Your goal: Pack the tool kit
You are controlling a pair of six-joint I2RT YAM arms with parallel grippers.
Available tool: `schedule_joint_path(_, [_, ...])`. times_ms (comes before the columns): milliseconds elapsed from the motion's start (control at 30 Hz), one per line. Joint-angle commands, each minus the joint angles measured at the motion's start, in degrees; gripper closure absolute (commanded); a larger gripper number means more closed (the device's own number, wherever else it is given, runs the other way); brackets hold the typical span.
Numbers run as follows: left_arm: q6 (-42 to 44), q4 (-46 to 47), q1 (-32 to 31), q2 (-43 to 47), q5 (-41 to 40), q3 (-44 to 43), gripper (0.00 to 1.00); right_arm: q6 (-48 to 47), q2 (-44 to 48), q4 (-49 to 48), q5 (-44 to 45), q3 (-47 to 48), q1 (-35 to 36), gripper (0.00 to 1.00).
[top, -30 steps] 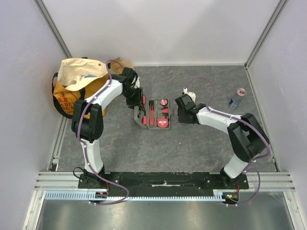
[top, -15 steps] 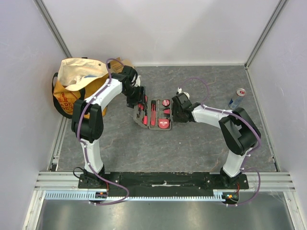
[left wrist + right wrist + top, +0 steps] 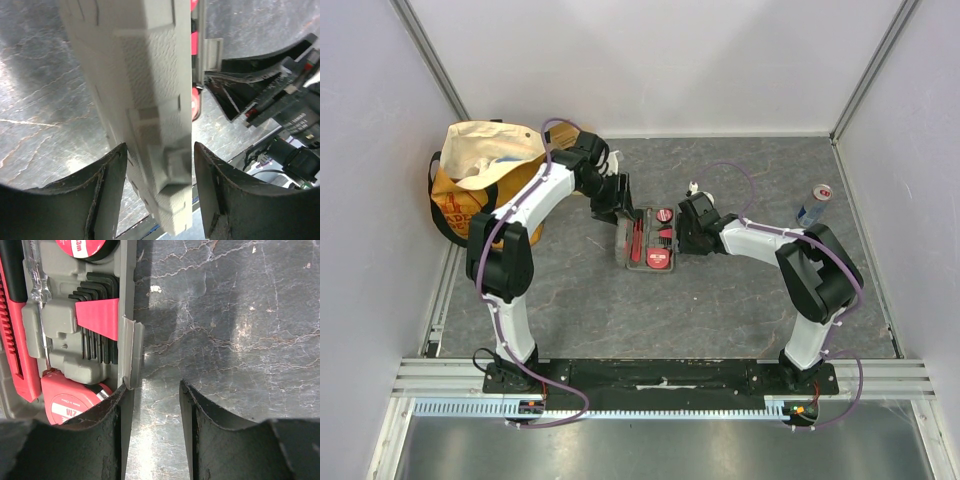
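The grey-green tool kit case (image 3: 665, 262) lies open mid-table with red-and-black tools in its slots: a tape measure (image 3: 70, 400), hex keys (image 3: 97, 315) and a knife (image 3: 17, 340). Its lid (image 3: 623, 240) stands raised on edge along the left side. My left gripper (image 3: 620, 203) is open astride the lid's free edge (image 3: 160, 90), with a gap showing at the right finger. My right gripper (image 3: 683, 236) is open. Its left finger (image 3: 117, 420) is against the tray's right rim by the latch (image 3: 132, 352), and only bare floor lies between the fingers.
An orange-and-cream tote bag (image 3: 485, 185) stands at the back left, with a brown cardboard box (image 3: 582, 130) partly hidden behind the left arm. A drink can (image 3: 813, 205) stands at the right. White walls enclose the grey floor.
The left gripper has swung the lid up from lying open to standing on edge. The right gripper moved left to the case's right rim and now stays there.
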State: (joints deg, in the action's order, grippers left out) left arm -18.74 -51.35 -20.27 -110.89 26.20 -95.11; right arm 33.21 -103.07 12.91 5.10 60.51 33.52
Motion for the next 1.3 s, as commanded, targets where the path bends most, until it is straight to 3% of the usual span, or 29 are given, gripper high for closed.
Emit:
schedule_joint_path(0, [-4.01, 4.5, -2.66, 4.02, 4.83, -0.08, 0.39, 0.71, -2.23, -0.96, -1.77, 1.28, 0.32, 0.51])
schedule_joint_path(267, [-8.41, 9.6, -5.3, 4.1, 7.47, 1.77, 0.38, 2.03, -1.88, 1.68, 3.58, 0.93, 0.32, 0.52])
schedule_joint_path(533, [-8.86, 10.48, -5.3, 5.86, -2.45, 4.75, 0.37, 4.93, 5.5, 7.04, 13.44, -2.94, -1.7, 0.49])
schedule_joint_path(633, [-8.42, 10.57, -5.22, 4.64, -5.89, 6.86, 0.37, 4.06, 7.61, 7.13, 12.3, -2.42, -1.88, 0.43])
schedule_joint_path(833, [-8.33, 11.36, -5.13, 0.51, -8.7, 10.47, 0.37, 2.38, 8.85, 6.52, 3.44, 4.16, -1.96, 0.2])
schedule_joint_path(967, [-9.03, 9.08, -5.22, -2.66, -10.99, 11.09, 0.4, 2.47, 7.01, 4.67, -2.02, 7.95, -1.96, 0.1])
schedule_joint_path(1067, [-9.21, 8.81, -5.3, -3.72, -12.04, 12.14, 0.42, 2.38, 3.23, 5.37, -3.26, 10.94, -1.96, 0.09])
schedule_joint_path(1267, [-9.12, 8.81, -5.74, -5.03, -14.15, 13.99, 0.46, 1.77, -2.4, 8.36, -3.79, 14.02, -1.96, 0.2])
